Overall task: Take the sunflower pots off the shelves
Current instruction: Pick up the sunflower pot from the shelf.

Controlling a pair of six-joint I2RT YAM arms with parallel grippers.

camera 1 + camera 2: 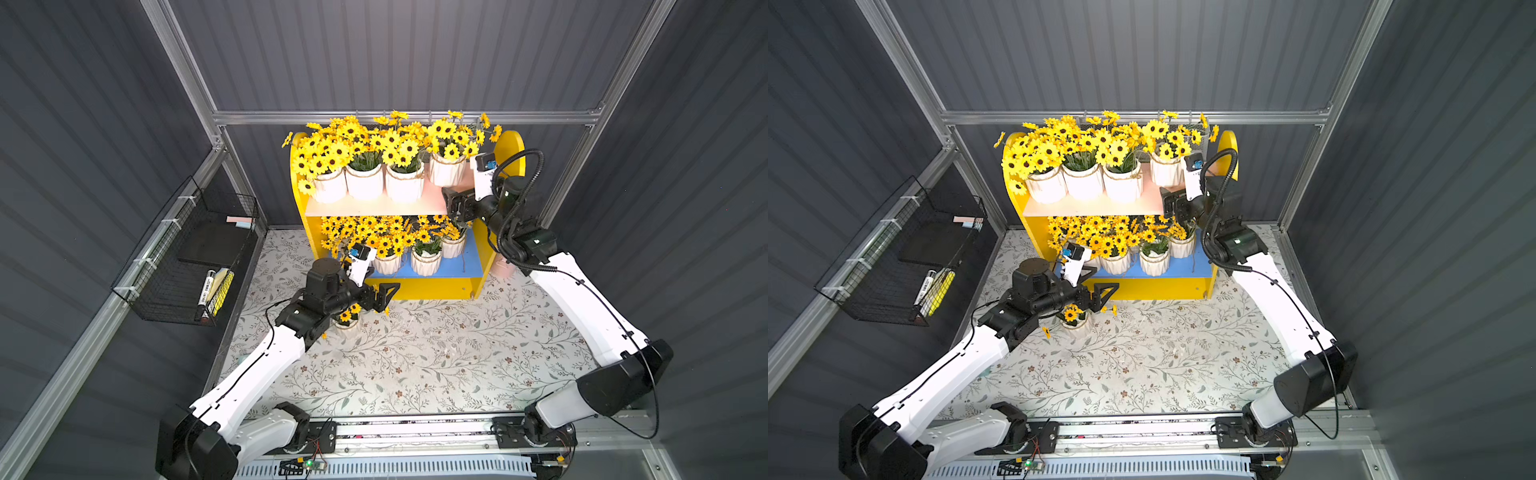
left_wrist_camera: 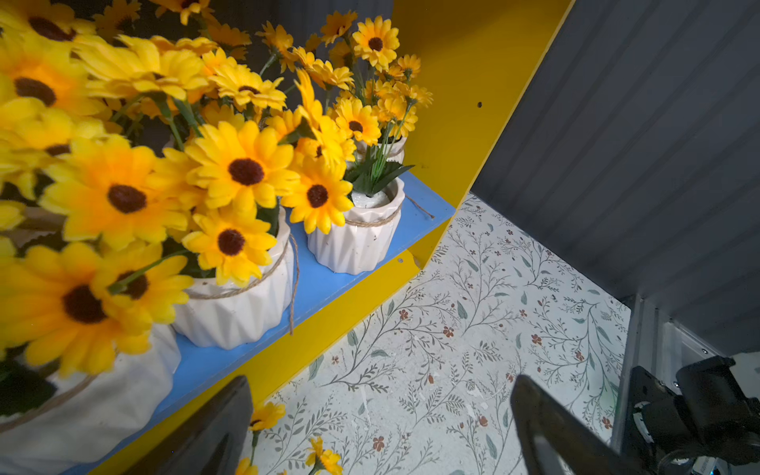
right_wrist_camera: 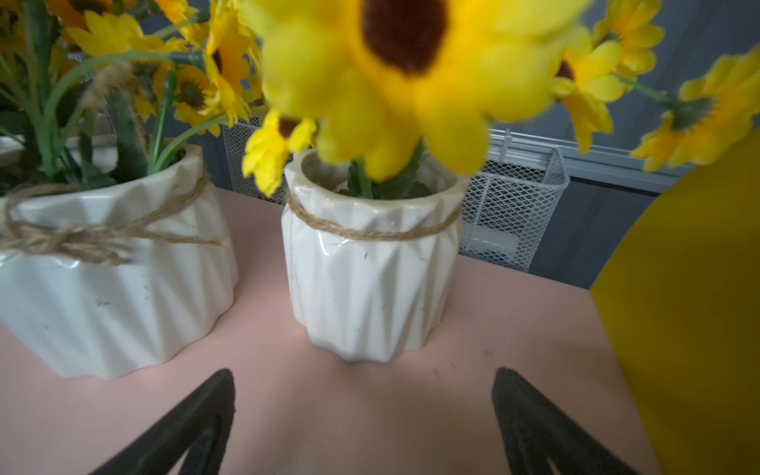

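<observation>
Ceramic target: white ribbed twine-rimmed sunflower pot [image 3: 370, 288] sits at the 3 o'clock end of the pale pink upper board [image 3: 534, 337].
Right gripper [image 3: 365, 372]: yours gapes wide, lined up to straddle it.
Left gripper [image 2: 380, 386]: wide, empty.

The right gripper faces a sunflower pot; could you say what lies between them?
Only bare pink board, as the right wrist view shows, between the open right gripper and sunflower pot.
</observation>
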